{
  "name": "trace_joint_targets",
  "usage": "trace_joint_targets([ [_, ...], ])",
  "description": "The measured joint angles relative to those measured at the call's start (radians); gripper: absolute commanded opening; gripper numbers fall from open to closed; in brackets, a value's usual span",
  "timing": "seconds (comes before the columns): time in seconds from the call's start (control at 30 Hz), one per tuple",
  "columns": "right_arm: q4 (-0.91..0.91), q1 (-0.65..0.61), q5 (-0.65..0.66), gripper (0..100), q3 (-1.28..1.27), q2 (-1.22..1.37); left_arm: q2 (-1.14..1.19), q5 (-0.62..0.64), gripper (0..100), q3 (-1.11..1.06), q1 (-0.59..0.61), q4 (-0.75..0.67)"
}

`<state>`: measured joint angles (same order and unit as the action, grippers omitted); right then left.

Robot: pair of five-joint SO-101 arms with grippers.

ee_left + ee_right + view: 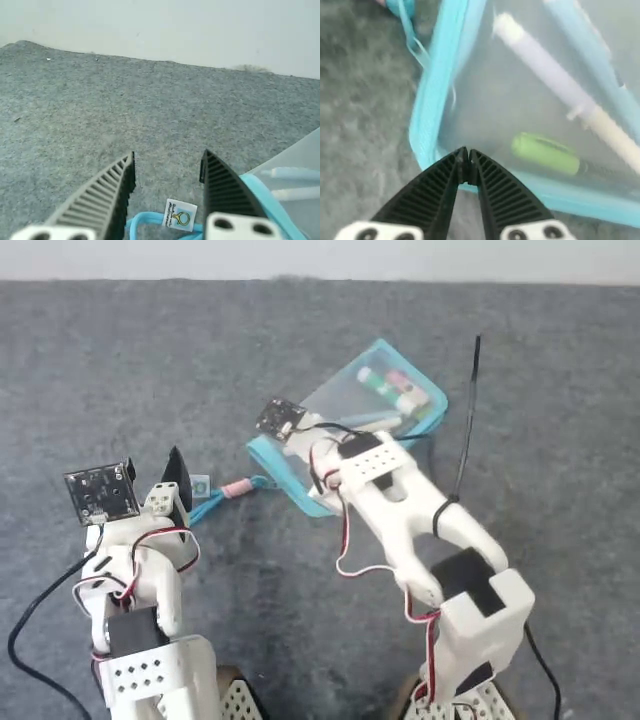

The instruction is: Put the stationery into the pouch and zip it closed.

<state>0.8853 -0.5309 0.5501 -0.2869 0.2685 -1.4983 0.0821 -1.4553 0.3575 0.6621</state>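
Right wrist view: clear, blue-edged pouch (427, 115) holds pens (555, 82); right claw (465, 151) together, left claw (168, 154) apart.

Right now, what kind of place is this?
Probably a robot practice table: a grey felt-like mat, a bare pale wall behind, and a see-through pouch of pens set before two robot arms.
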Motion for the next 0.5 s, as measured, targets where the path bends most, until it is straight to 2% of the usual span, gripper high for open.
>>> trace_joint_targets([
  [0.13,0.104,0.028,-0.023,0.9,0.058,0.008,0.0,0.0,20,0.0,0.0,0.0],
  [0.3,0.189,0.018,-0.252,0.9,0.137,0.005,0.0,0.0,20,0.0,0.012,0.0],
  [0.37,0.195,-0.02,-0.321,0.8,0.153,-0.005,0.0,0.0,20,0.0,0.064,-0.023],
  [0.5,0.195,-0.129,-0.374,0.9,0.166,-0.035,0.0,-0.002,17,0.021,0.224,-0.071],
])
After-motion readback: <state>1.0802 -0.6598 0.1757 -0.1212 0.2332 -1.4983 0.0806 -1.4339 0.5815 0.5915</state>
